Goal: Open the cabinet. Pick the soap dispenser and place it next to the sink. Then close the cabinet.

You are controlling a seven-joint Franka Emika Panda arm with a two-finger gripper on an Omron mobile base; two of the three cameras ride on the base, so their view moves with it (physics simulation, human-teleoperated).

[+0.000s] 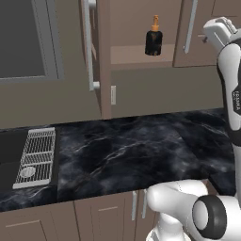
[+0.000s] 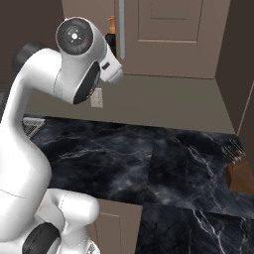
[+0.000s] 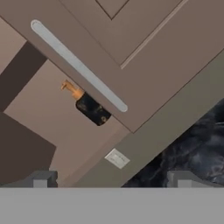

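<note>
The cabinet point(image 1: 136, 56) has its left door point(image 1: 96, 52) swung out edge-on, while the right door point(image 2: 168, 34) with its silver bar handle point(image 2: 121, 30) faces the room. On the inner shelf stands the black soap dispenser point(image 1: 153, 40) with its orange pump; it is also the soap dispenser point(image 3: 89, 107) beside the door handle point(image 3: 78, 65) in the rolled hand view. My gripper point(image 3: 113, 181) is open with nothing between its fingertips point(image 3: 41, 179), well short of the bottle. The hand point(image 1: 220, 30) is raised in front of the right door. The black sink point(image 1: 9, 160) lies at the counter's left end.
A pale grid rack point(image 1: 35, 157) sits at the sink's right edge. A grey-framed window point(image 1: 23, 37) is left of the cabinet. An outlet point(image 1: 113, 94) is on the wall below the shelf. A knife block point(image 2: 238, 173) stands at the far right of the marble counter point(image 1: 132, 150).
</note>
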